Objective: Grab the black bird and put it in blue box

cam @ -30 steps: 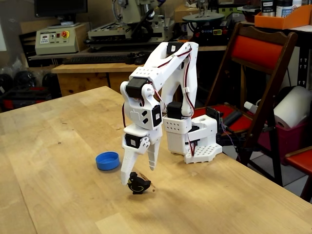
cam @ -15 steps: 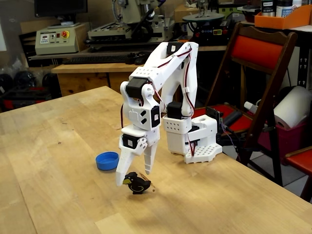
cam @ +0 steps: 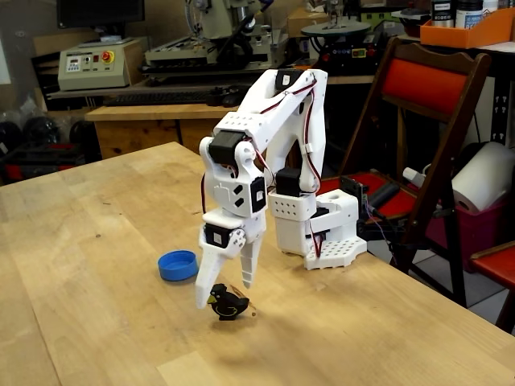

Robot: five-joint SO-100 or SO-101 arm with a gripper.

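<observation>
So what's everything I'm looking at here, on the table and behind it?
Black bird: one, black with yellow beak, on the table below the gripper.
Blue box: one, blue, round and shallow, on the table left of the bird.
Table: one, light wood.
Folding chairs: two, dark wood, red seat and back, at right.
Paper roll: one, white, far right.
Control box: one, beige with red button, back left.
Orange bin: one, top right.
Robot arm: one, white.
Gripper: one, white, open above the bird.

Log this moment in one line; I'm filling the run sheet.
phase: reaching | gripper: open, above black bird | bird: on table | blue box: empty
</observation>
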